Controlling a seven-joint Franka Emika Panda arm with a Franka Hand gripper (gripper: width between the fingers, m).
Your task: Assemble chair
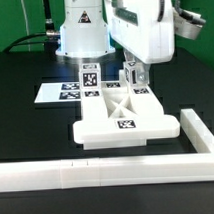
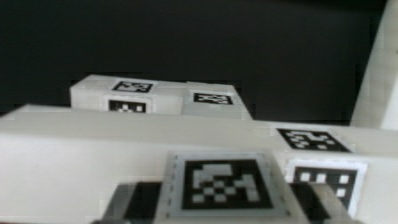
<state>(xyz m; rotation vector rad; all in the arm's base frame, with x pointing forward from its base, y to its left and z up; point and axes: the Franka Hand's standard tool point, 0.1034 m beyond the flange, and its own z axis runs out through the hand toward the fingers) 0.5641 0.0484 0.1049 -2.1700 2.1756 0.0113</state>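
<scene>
Surface: black table top [image 1: 26, 123] under a green backdrop, the robot's white base [image 1: 80, 31] at the far edge.
Landmark: the chair [image 1: 123, 116], a glossy white cluster of blocky parts near the middle of the table.
Chair parts: a flat tray-like seat with a tag on top, an X-braced panel [image 1: 120, 95] joined at its far side, and a short upright bar [image 1: 90, 78] bearing tags beside that panel on the exterior view's left.
Gripper: the gripper [image 1: 134, 78] hangs straight down over the far end of the chair, at the braced panel.
Jaws: partly open; they seem to pinch a tagged white block beside the panel on the exterior view's right, but the exact part cannot be told.
Wrist view: tagged white blocks of the chair fill the lower half of the picture close up, blurred.
Marker board: the marker board [image 1: 56, 93] lies flat just beyond the chair toward the exterior view's left.
Rail: a long white L-shaped rail [image 1: 87, 172] runs along the near side of the chair and turns up past its side on the exterior view's right.
</scene>
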